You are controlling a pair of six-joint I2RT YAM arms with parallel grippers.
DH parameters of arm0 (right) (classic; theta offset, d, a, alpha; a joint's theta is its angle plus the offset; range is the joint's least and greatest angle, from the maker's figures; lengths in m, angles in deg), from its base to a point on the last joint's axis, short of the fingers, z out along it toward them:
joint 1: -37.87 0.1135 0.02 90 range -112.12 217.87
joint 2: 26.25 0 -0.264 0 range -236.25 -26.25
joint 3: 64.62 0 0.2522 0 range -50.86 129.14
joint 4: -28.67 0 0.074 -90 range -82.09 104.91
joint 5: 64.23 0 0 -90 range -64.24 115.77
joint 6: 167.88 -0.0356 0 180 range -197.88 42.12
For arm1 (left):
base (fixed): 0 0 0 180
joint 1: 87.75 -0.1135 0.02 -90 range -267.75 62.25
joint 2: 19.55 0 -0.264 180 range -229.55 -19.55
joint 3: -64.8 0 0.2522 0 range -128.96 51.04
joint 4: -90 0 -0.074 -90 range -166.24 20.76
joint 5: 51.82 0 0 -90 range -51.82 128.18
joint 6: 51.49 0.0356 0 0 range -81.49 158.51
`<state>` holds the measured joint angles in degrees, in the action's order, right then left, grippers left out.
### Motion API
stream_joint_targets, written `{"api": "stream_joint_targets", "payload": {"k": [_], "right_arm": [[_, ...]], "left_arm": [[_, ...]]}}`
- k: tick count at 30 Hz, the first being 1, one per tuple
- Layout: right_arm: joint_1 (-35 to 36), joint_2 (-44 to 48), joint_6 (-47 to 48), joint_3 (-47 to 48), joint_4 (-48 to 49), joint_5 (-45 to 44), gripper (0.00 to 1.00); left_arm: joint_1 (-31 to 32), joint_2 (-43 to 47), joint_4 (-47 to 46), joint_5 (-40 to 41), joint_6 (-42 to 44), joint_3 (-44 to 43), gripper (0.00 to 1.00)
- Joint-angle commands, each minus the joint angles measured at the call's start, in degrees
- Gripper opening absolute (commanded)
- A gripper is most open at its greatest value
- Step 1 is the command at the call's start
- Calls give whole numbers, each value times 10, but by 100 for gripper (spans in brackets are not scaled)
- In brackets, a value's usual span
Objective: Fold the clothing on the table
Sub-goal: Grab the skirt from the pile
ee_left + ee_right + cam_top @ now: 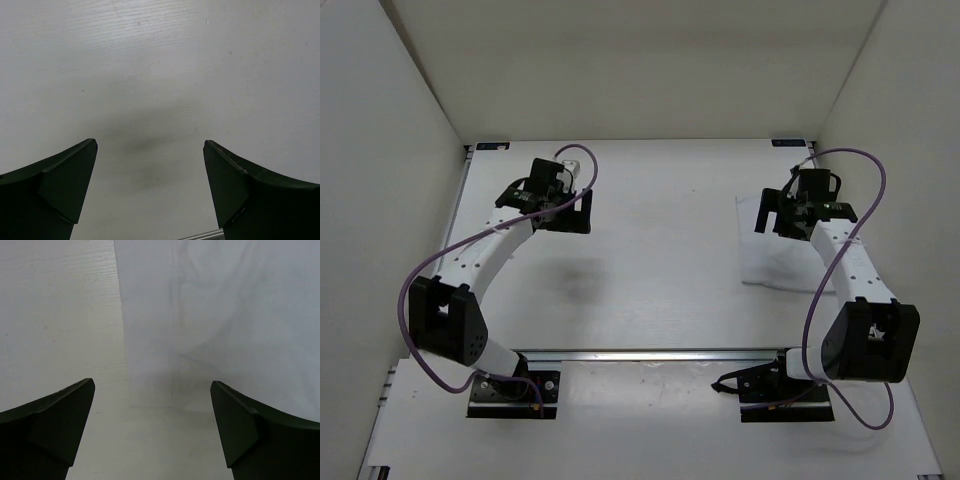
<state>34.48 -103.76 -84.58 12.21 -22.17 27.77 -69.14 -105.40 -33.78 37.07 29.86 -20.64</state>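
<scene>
**Left pincer.** In the top view, the left gripper (565, 213) hangs over bare table (660, 250), on the far left part of the surface. Its jaws stand wide apart and hold nothing. In the left wrist view, the two dark fingers (60, 185) frame only plain white tabletop with a faint shadow between them. A short length of silver rail (200, 235) shows beside the right-hand finger. The clothing (775, 262) lies well apart from this pincer, on the opposite side of the table.

**Right pincer.** The right gripper (782, 215) hovers above the near left corner of the clothing. Its jaws also stand wide apart, and nothing is clamped. In the right wrist view, the white fabric fills the area ahead of the pincer and towards its right-hand finger (250, 435). One straight fabric edge runs forward from between the fingertips, nearer the left-hand finger. Beyond that edge, bare table shows. The cloth lies flat, with light creases. The fingertips do not touch it.
</scene>
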Motion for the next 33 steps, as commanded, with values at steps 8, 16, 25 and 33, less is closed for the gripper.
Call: {"api": "stream_joint_targets", "payload": {"k": [8, 16, 25, 33], "right_arm": [[-28, 35, -10, -4, -39, -90, 99], [-62, 86, 5, -88, 4, -115, 99], [-51, 29, 32, -134, 51, -78, 99], [95, 55, 111, -200, 111, -68, 99]], "left_arm": [[20, 38, -34, -26, -1, 24, 99], [8, 96, -76, -119, -28, 92, 99], [-3, 88, -70, -125, -20, 68, 99], [18, 60, -102, -153, -34, 88, 98]]}}
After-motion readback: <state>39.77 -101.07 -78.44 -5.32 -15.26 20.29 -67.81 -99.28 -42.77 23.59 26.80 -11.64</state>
